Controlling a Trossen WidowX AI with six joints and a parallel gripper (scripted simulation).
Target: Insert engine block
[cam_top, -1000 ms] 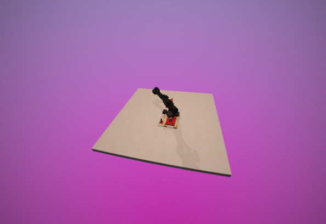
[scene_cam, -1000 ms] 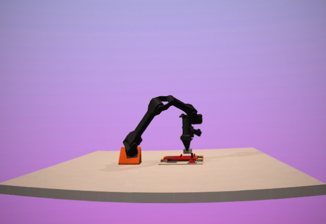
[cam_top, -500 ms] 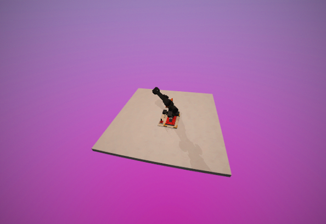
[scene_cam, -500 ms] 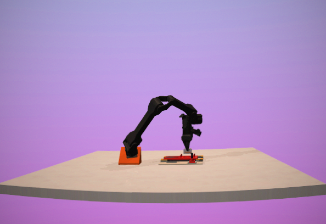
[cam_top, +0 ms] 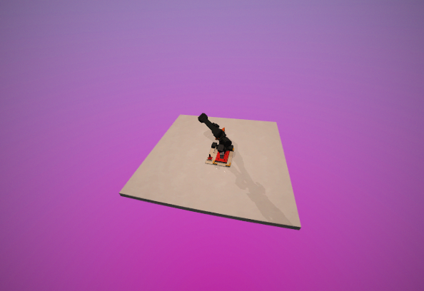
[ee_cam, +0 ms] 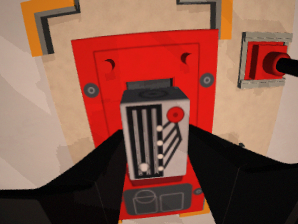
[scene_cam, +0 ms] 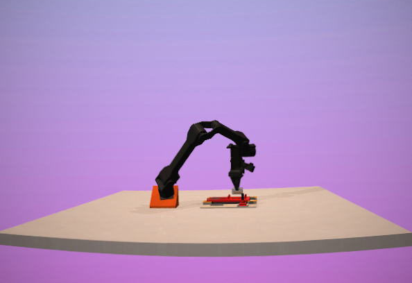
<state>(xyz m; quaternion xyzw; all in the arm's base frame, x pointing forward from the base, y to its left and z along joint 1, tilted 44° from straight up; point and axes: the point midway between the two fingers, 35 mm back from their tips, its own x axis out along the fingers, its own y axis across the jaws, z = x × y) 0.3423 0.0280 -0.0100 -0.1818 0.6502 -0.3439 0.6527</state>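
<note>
My gripper (scene_cam: 237, 189) (ee_cam: 154, 133) points straight down and is shut on the engine block (scene_cam: 237, 191) (ee_cam: 170, 142), a grey block with black stripes and a red disc on its top. The block hangs a little above the red car body (scene_cam: 218, 199) (ee_cam: 85, 60) (cam_top: 220, 160), with a small gap under it in the exterior view. In the wrist view the dark opening (ee_cam: 132, 84) in the car body shows just beyond the block's far edge; the block hides the rest of it. The slot side and the rib cannot be made out.
A red part with a black upright peg (ee_cam: 260, 60) (cam_top: 210, 157) (scene_cam: 243, 202) sits in a grey frame beside the car body. Orange and grey corner brackets (ee_cam: 33, 30) stand around the car body on a beige board (ee_cam: 125, 20). Two small red pegs rise from the car body.
</note>
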